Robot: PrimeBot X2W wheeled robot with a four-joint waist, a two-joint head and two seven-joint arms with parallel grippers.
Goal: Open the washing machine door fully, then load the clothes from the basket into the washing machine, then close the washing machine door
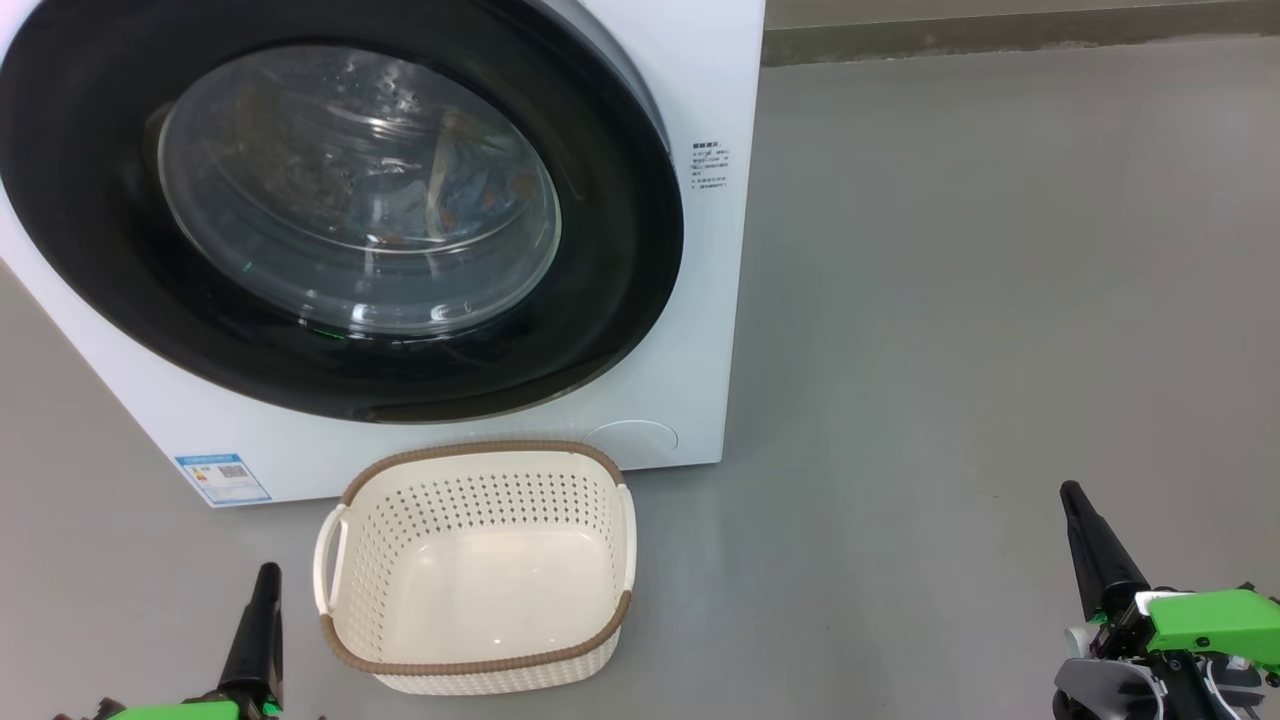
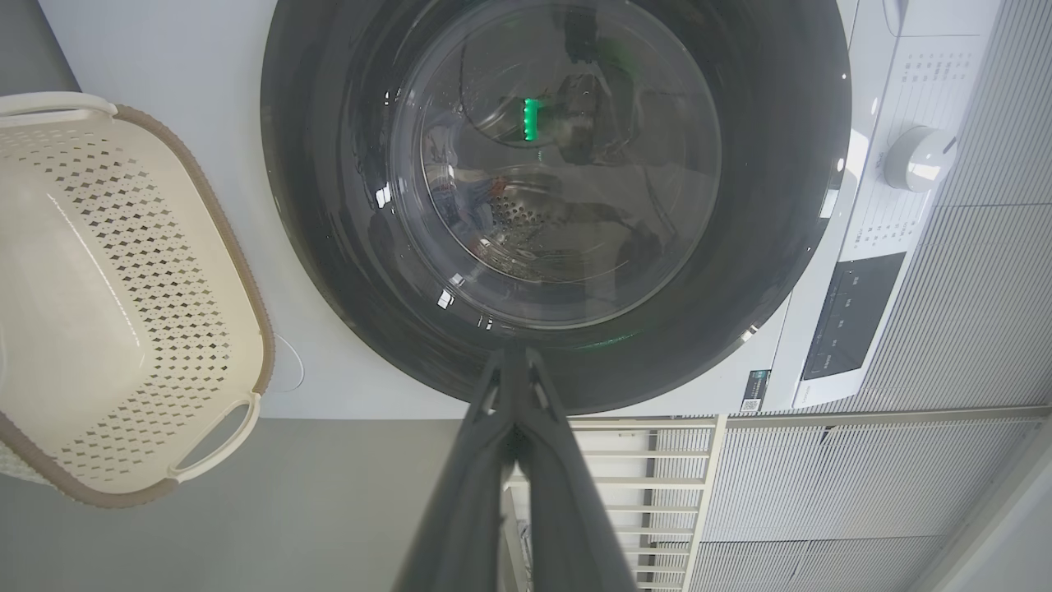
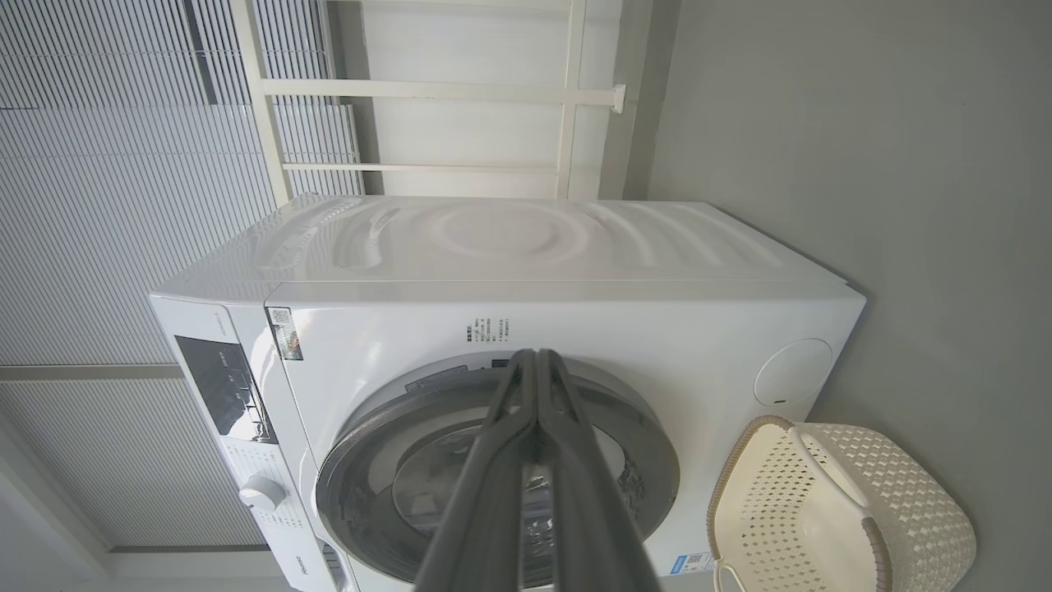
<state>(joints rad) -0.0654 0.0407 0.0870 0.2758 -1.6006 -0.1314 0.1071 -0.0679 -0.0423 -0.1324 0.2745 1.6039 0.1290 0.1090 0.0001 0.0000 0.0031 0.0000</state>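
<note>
The white washing machine [image 1: 720,100] stands in front of me, and its round black washing machine door [image 1: 620,250] lies closed against the front. Through the glass bowl I make out light blue and orange-brown clothes [image 1: 470,185] in the drum. The cream basket [image 1: 480,452] sits on the floor just before the machine, showing only its bare inside. My left gripper [image 1: 268,572] is shut at the lower left, beside the basket. My right gripper [image 1: 1072,492] is shut at the lower right, well away from it. The left wrist view faces the door [image 2: 559,181], with the basket [image 2: 238,271] to its left.
Grey floor [image 1: 950,350] spreads to the right of the machine up to a wall base at the far edge. In the right wrist view, a white rack [image 3: 567,90] and ribbed panels [image 3: 123,205] stand behind the machine [image 3: 575,329]. A control panel with a knob [image 2: 916,156] is on the machine's front.
</note>
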